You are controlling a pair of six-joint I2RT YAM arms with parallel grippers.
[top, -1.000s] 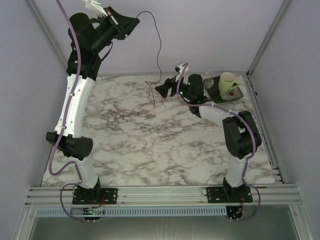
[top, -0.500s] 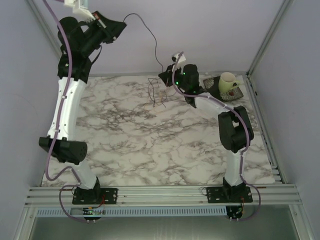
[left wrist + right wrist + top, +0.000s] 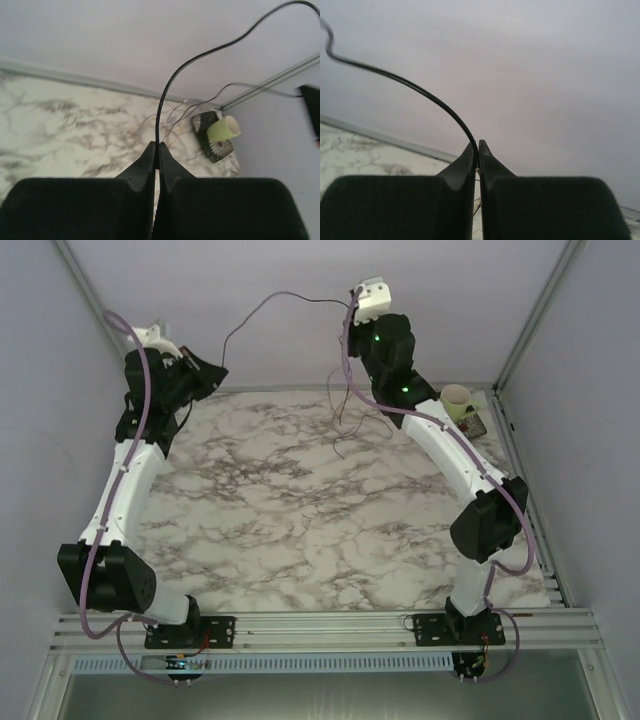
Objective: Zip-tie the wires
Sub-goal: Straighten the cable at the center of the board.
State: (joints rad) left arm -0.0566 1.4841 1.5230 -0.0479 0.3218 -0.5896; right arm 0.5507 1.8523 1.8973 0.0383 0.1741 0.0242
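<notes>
Progress: early, by my reading. Over the table (image 3: pixel 300 540), the left gripper (image 3: pixel 213 370) at 10 o'clock and the right gripper (image 3: pixel 356 312) at 12 each have jaws pressed together. Each pinches an end of one of the wires (image 3: pixel 285 296), which arches between them. The rest dangle loose under the right gripper (unbundled, no zip tie seen anywhere). Gathering and tying remain. Only the top view shows the whole span. The left wrist view adds its pinch close up and the mug (image 3: pixel 222 129) at 2 o'clock. The right wrist view shows its own pinch alone.
</notes>
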